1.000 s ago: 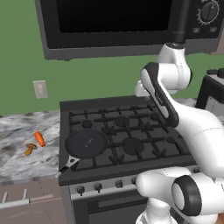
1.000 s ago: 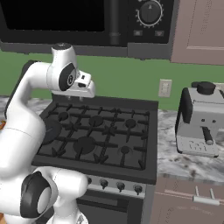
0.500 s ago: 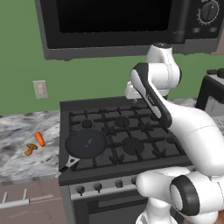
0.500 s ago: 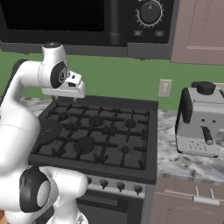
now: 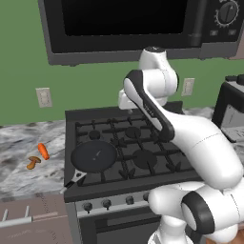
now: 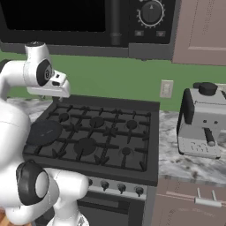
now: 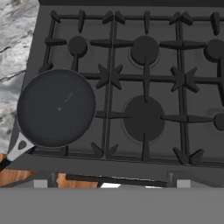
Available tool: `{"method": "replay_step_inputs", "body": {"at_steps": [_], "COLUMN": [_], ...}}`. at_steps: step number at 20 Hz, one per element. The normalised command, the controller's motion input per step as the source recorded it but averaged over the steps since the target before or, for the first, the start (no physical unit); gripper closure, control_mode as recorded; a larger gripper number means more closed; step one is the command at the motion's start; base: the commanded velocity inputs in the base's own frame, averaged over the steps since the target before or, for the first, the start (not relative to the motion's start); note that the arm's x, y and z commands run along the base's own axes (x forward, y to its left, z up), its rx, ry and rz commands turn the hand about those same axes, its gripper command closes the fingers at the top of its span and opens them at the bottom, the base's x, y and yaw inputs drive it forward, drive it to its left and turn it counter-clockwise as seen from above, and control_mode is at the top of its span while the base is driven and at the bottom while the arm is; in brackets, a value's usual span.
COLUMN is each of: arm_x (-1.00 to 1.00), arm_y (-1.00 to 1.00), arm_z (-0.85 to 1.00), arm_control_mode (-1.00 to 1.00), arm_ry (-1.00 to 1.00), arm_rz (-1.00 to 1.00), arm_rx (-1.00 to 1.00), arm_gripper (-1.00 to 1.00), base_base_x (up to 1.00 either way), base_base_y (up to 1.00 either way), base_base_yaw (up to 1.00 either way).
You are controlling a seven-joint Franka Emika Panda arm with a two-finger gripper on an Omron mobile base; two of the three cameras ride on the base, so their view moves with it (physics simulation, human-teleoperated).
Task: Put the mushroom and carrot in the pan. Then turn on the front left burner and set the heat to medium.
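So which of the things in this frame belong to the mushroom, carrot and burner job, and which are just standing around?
Part of the job:
- mushroom, on the counter left of the stove
- carrot, beside it
- pan, empty, on the front left burner
- stove knobs

Just there:
- microwave
- coffee machine
- wall outlets

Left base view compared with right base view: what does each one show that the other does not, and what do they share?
The left base view shows the carrot and the mushroom, lying close together on the marble counter left of the stove. The right base view shows a grey coffee machine on the counter right of the stove. Both show the pan sitting at the stove's front left, and the microwave above.
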Motion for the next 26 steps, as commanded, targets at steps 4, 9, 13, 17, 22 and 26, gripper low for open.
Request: {"method": "replay_step_inputs", "body": {"at_steps": [4,9,13,17,22,26], "arm_x": [0.0,0.0,0.0,0.0,0.0,0.0], "arm_y": [0.42,0.43,0.44,0.42,0.39,0.44], "arm_z": [0.0,0.0,0.0,0.0,0.0,0.0], "arm_control_mode": [-1.0,-1.0,-1.0,-1.0,-1.0,-1.0], "arm_ry": [0.02,0.03,0.03,0.01,0.0,0.0], "arm_rz": [0.0,0.0,0.0,0.0,0.0,0.0], "arm_rx": [0.0,0.0,0.0,0.0,0.0,0.0], "arm_gripper": [-1.0,-1.0,-1.0,-1.0,-1.0,-1.0], "base_base_x": [0.0,0.0,0.0,0.0,0.0,0.0], "base_base_y": [0.0,0.0,0.0,0.0,0.0,0.0], "base_base_yaw": [0.0,0.0,0.0,0.0,0.0,0.0]}}
